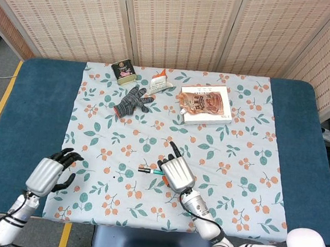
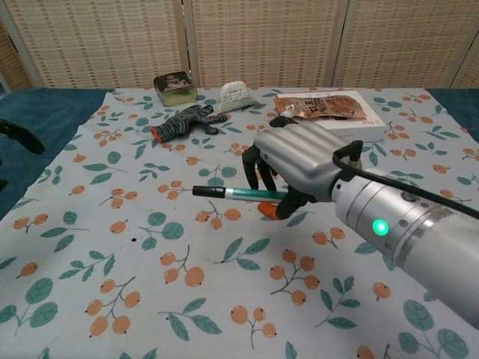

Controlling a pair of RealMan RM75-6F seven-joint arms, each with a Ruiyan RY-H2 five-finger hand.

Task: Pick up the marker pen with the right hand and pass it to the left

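The marker pen (image 2: 236, 194) is a slim green and white stick with a black cap pointing left. My right hand (image 2: 296, 166) pinches it and holds it level above the floral cloth. From the head view the marker pen (image 1: 148, 170) juts left out of the right hand (image 1: 174, 171). My left hand (image 1: 51, 172) hovers over the cloth's left edge with fingers apart and nothing in it. In the chest view only dark fingertips (image 2: 16, 135) of that hand show at the left border.
At the back of the floral cloth (image 1: 232, 140) lie a small tin (image 1: 123, 71), a striped knit glove (image 1: 131, 101), a white packet (image 1: 160, 82) and a white box with an orange pouch on it (image 1: 205, 104). Blue table (image 1: 32, 107) flanks the cloth.
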